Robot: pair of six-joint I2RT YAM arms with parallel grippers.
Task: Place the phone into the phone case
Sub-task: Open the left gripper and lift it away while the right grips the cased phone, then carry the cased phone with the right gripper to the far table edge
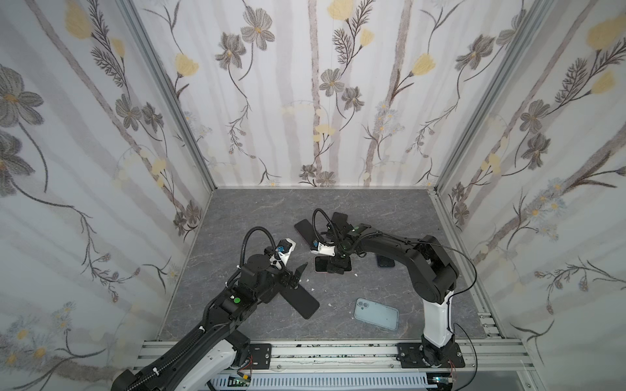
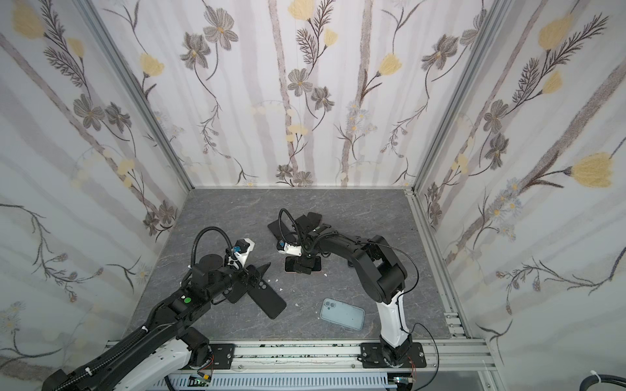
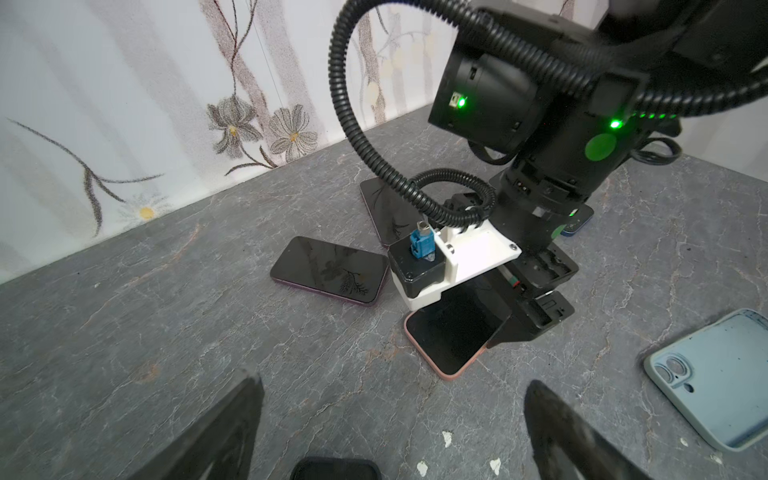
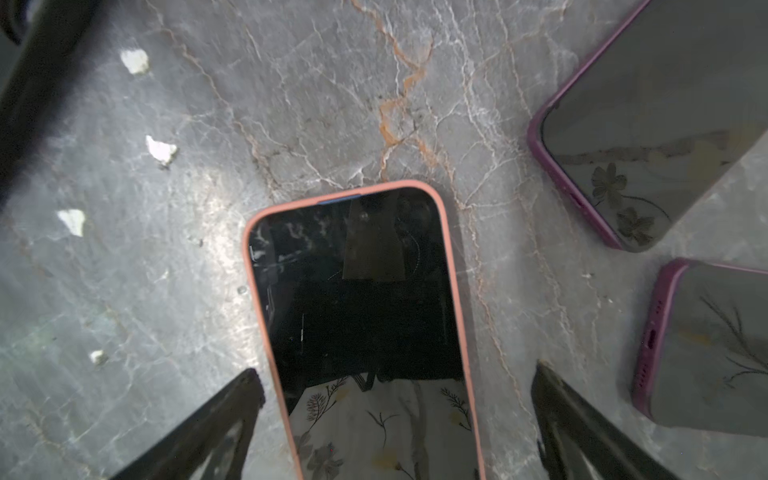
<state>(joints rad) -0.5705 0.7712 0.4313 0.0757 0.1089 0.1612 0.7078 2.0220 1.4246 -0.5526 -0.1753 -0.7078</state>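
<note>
At the centre of the worktop (image 1: pixel 271 210), the pink-cased phone (image 4: pixel 361 316) lies flat, screen up, between the widely spread jaws of the right gripper (image 4: pixel 397 370), unclamped. The empty light blue phone case (image 1: pixel 376 313) lies nearer the front edge. The left gripper (image 3: pixel 392 381) stands open, holding nothing.
</note>
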